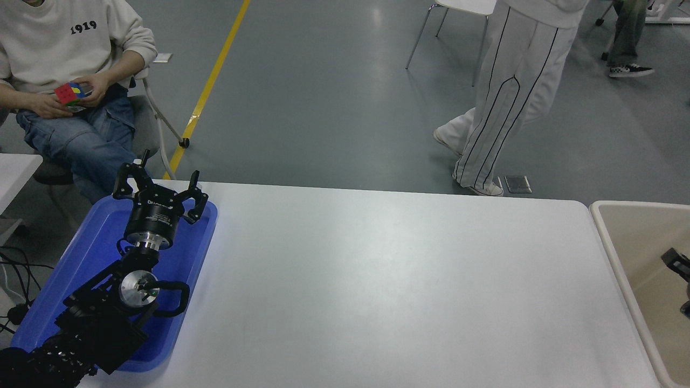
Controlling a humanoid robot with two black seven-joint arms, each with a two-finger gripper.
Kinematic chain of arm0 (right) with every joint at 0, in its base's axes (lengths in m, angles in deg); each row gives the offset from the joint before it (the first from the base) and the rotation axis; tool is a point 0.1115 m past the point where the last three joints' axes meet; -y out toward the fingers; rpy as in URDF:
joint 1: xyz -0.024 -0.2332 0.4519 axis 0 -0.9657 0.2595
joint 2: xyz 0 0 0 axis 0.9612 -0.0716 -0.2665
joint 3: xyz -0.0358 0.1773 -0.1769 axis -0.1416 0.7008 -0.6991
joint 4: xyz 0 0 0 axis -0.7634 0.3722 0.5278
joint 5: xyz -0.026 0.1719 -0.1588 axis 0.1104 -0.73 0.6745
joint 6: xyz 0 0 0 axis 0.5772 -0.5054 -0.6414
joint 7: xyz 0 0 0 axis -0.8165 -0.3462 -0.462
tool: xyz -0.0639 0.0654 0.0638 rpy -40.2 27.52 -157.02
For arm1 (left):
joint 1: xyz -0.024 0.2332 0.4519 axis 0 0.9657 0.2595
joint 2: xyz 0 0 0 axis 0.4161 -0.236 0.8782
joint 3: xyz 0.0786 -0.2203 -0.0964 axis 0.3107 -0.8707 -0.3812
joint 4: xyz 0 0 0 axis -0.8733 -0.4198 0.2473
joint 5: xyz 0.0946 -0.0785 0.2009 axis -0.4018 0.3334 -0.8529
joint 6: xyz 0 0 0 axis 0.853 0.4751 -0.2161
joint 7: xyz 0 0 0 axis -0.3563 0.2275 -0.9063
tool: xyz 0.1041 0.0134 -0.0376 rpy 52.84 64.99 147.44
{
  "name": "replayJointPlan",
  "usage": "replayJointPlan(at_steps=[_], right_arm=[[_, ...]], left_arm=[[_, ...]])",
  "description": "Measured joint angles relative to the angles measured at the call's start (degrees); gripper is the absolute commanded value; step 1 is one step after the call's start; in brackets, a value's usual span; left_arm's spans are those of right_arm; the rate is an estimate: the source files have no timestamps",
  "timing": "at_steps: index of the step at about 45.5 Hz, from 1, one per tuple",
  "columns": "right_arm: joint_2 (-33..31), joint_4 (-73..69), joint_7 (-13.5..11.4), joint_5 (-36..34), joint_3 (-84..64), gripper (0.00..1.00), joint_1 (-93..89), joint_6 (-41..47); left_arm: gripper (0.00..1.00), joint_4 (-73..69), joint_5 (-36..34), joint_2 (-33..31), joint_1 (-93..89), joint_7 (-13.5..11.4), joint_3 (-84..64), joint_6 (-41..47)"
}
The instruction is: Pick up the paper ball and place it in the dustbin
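No paper ball shows anywhere in this view. The beige dustbin (608, 233) stands off the table's right end, cut by the picture's edge. Over its inside, at the right edge, a small black part of my right gripper (678, 263) pokes into view; most of it is out of frame. My left arm is parked at the lower left, its gripper (160, 180) open and empty above the far end of the blue tray (91, 253).
The white table (377, 280) spans the middle. A person in white trousers (504, 102) walks on the floor beyond its far edge. Another person sits at the top left turning a coloured cube (70, 92). A white chair (458, 21) stands behind.
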Motion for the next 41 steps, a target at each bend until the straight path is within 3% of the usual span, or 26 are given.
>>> replayJointPlan(at_steps=[30, 37, 41], right_arm=[[-6.82, -13.64, 0.47, 0.27, 41.05, 1.0, 0.16, 1.24], [-5.33, -16.32, 2.2, -1.0, 52.98, 1.0, -1.95, 3.41], [-3.81, -17.27, 4.52, -2.02, 58.71, 1.0, -3.0, 4.4]], left_arm=[[1.0, 0.0, 0.0, 0.04, 0.0, 0.02, 0.0, 0.0], [1.0, 0.0, 0.0, 0.02, 0.0, 0.02, 0.0, 0.0], [1.0, 0.0, 0.0, 0.02, 0.0, 0.02, 0.0, 0.0]])
